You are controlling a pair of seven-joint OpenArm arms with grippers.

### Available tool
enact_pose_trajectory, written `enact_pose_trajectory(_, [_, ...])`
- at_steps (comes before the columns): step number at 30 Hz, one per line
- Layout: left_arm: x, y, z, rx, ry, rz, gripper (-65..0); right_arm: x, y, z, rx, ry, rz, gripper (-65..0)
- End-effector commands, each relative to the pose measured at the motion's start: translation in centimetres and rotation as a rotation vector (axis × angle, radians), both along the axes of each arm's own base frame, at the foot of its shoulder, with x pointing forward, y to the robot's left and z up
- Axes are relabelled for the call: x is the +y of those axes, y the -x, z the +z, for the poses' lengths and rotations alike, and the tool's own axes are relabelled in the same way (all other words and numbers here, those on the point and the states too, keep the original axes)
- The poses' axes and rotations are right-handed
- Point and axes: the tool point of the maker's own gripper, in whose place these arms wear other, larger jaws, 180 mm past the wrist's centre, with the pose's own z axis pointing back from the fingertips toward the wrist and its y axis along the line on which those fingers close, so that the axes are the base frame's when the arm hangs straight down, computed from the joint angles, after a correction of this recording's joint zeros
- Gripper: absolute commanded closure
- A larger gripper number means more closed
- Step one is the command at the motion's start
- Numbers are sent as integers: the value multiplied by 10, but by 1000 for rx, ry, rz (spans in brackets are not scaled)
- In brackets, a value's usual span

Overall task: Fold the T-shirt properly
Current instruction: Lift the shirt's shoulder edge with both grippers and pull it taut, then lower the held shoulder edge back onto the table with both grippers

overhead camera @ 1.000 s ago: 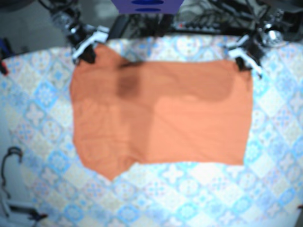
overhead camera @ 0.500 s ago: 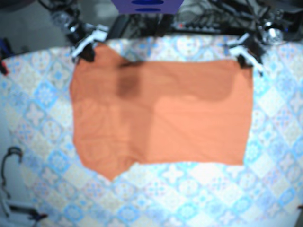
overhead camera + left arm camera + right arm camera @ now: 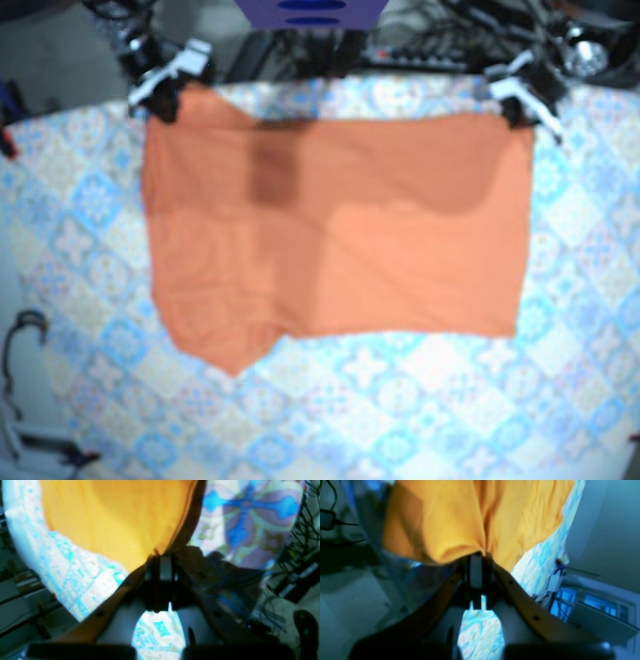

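Across the tablecloth [image 3: 420,420], the orange T-shirt [image 3: 400,270] lies spread.

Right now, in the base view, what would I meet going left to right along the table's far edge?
right gripper pinching one corner → orange T-shirt → left gripper pinching the other corner

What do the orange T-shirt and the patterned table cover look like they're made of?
T-shirt: soft, matte knit fabric, probably cotton. It gathers into creases where the right hand pinches it. Table cover: a thin sheet printed with blue tile motifs, lying flat. It may be cloth or vinyl; the blur leaves that open.
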Motion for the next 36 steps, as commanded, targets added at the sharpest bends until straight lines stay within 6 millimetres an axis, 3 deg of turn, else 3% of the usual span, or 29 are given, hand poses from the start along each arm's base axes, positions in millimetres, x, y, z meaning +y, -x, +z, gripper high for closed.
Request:
enact_pose_trajectory(1, [9, -4, 9, -26, -20, -3, 0, -11, -3, 9, -31, 8, -14, 0])
enact_pose_trajectory(8, [27, 9, 21, -28, -7, 2, 0, -35, 14, 16, -35, 33, -27, 0])
enact_pose_trajectory(24, [27, 53, 17, 25, -2, -7, 0, -45, 50, 12, 45, 59, -14, 0])
enact_pose_trajectory(36, [27, 63, 15, 50, -2, -3, 0, -64, 50, 24, 26, 33, -69, 0])
